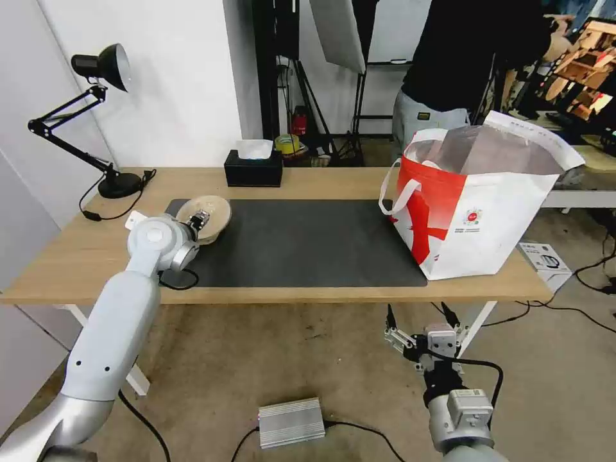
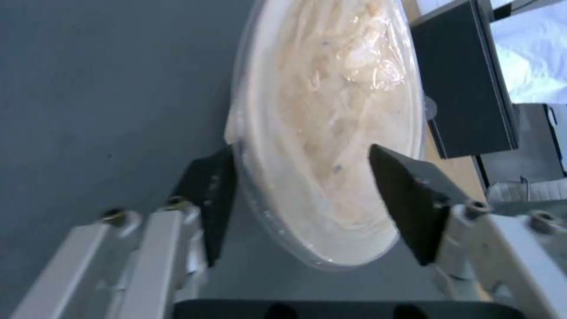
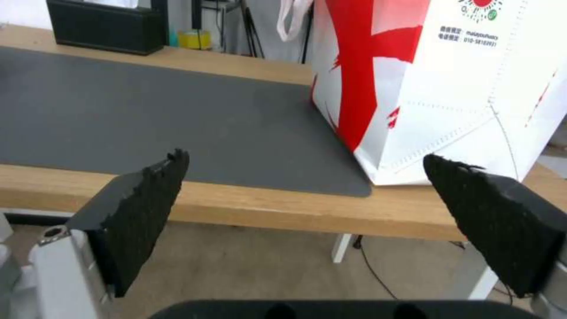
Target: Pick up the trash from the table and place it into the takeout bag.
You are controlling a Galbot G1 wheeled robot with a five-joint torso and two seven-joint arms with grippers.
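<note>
A tan pulp bowl (image 1: pixel 215 208), lined with clear film, sits at the left end of the dark mat (image 1: pixel 308 240) on the table (image 1: pixel 333 181). My left gripper (image 1: pixel 202 220) is at its near rim. In the left wrist view the bowl (image 2: pixel 331 110) has one pad (image 2: pixel 210 190) against its outer wall and the other pad (image 2: pixel 407 199) over its inside. The left gripper (image 2: pixel 300 150) is closing around the rim. The takeout bag (image 1: pixel 481 212) stands open at the table's right end. My right gripper (image 1: pixel 416 309) hangs open in front of the table's front edge, facing the bag (image 3: pixel 449 84).
A black tissue box (image 1: pixel 253 168) stands at the back edge, a black desk lamp (image 1: pixel 96 115) at the back left. A silver box (image 1: pixel 290 421) lies on the floor in front of me. A person stands behind the bag.
</note>
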